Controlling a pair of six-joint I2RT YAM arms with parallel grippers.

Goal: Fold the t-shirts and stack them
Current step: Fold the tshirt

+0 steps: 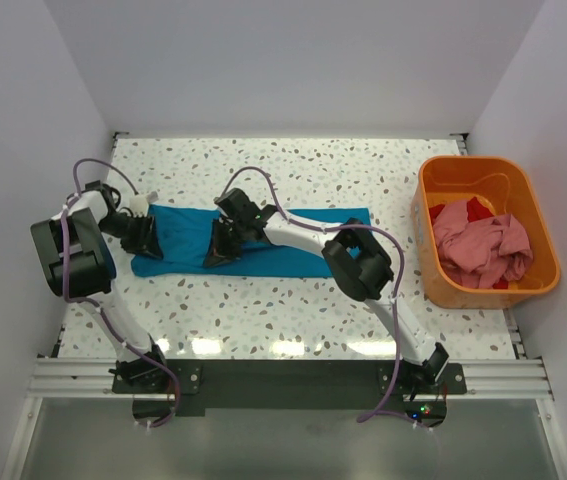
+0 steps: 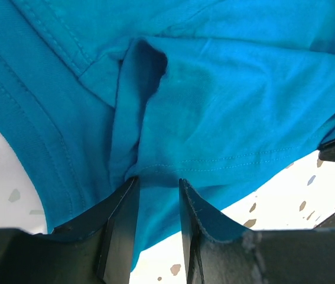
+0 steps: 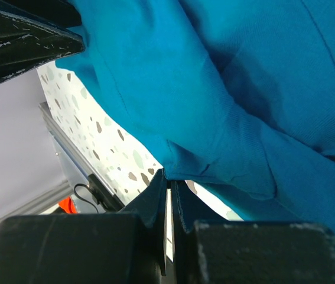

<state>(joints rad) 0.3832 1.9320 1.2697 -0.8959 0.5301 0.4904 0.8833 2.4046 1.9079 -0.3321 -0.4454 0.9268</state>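
Teal shirt is lying across the table as a long band. Its far edge is fairly straight; its near edge runs nearly straight and level from left to right. My left claw is at the shirt's left end, and up close a bunched fold of the cloth fills the gap between my fingers, but I'm not clamped on it yet. A stitched hem runs just above my fingertips.

My right claw sits on the shirt's near edge, left of its middle and close to my left claw. Its own camera shows the fingers pressed almost together, with the shirt's edge pinched at the tips. That edge hangs above the speckled tabletop, with light showing under it.

There's room around the shirt. A broad strip of bare table lies on its near side, another on its far side, and a gap runs from its right end to the orange tub. The tub is well off to the shirt's right and holds a crumpled pink shirt with a red shirt peeking out behind it. The wall stands close to the shirt's left end, beside my left arm.
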